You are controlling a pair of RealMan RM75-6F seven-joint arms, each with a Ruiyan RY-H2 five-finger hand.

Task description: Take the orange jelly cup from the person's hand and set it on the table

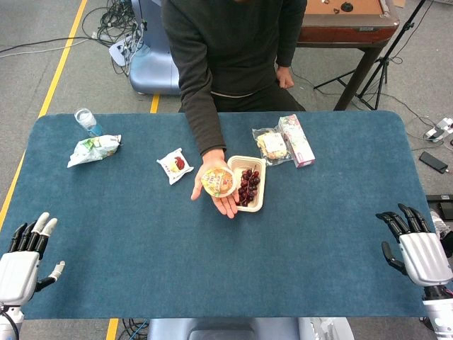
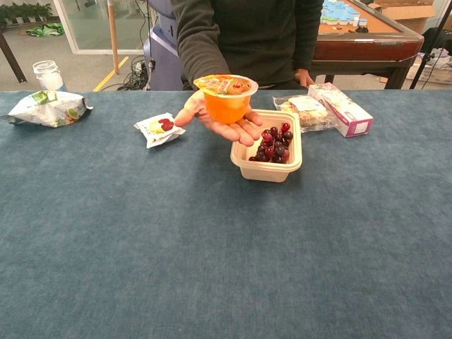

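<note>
While both robot hands, left hand (image 1: pixel 25 258) and right hand (image 1: pixel 417 249), wait spread and empty, the orange jelly cup (image 2: pixel 226 98) sits far ahead on the person's hand (image 2: pixel 220 121) (light, slick, thin-walled: grip sidewalls under rim).

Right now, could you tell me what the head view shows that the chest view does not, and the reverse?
Only the head view shows the robot's left hand and right hand, both open and hovering above the near table corners, far from the cup.

Only the chest view shows the orange jelly cup side-on, upright on the person's hand, raised above the table.

Both show the cup on the palm, the tray of cherries beside it, and the small snack packet.
</note>
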